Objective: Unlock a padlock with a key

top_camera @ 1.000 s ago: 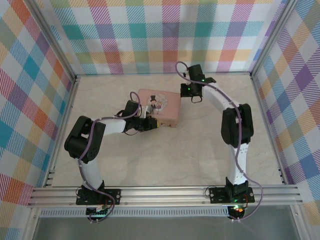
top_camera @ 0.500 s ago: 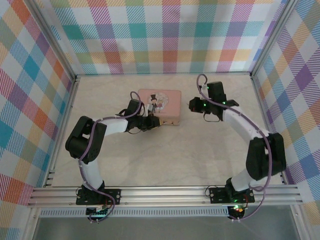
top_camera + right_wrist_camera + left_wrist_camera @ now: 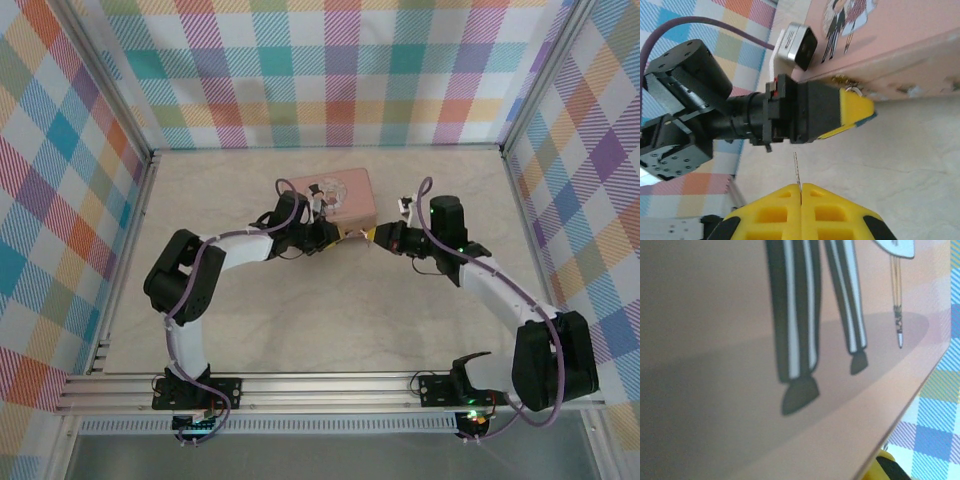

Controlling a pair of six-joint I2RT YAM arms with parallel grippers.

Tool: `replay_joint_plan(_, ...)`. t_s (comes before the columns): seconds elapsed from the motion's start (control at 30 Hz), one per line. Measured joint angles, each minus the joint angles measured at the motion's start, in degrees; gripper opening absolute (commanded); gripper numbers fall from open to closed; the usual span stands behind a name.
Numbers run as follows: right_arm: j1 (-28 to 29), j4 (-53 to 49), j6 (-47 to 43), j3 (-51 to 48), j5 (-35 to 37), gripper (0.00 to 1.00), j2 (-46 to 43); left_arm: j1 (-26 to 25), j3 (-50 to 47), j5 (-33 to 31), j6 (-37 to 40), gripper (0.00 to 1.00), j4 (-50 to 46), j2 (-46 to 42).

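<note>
The padlock (image 3: 866, 120) shows in the right wrist view as a sliver of dark teal along the lower edge of the left gripper's (image 3: 860, 116) yellow fingertips, just in front of the lower front edge of the pink tin (image 3: 905, 45); a tiny metal loop, seemingly its shackle, pokes out at the top of those fingertips, close against the tin. The left gripper's 2 fingers are drawn narrow around the padlock, holding it just above the pale marble table (image 3: 900, 160).

The key (image 3: 797, 169) is a thin silvery sliver standing out of the seam between the right gripper's (image 3: 801, 189) 2 yellow fingers, which are pressed together on it; its tip points toward the black body of the left gripper and is apart from the padlock.

From above, the 2 grippers face each other tip to tip, near but not touching, at the near right corner of the tin; the left arm reaches in from the left and the right arm from the right.

The left wrist view is close on the tin's lid, with a cartoon figure's striped legs printed on pink.
</note>
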Motion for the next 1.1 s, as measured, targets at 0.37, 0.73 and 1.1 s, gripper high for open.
replay_joint_plan(0.37, 0.0, 15.0, 12.8, -10.8, -2.1, 0.00, -5.0, -0.3, 1.6, -0.6, -3.6, 0.07, 1.0, 0.8)
replay_joint_plan(0.73, 0.0, 33.8, 27.2, -20.3, 1.2, 0.00, 1.1, -0.4, 1.6, -0.7, -4.1, 0.09, 1.1, 0.8)
replay_joint_plan(1.1, 0.4, 55.0, 36.3, -20.5, 1.7, 0.00, 19.4, -0.4, 1.6, -0.2, -6.4, 0.07, 4.6, 1.0)
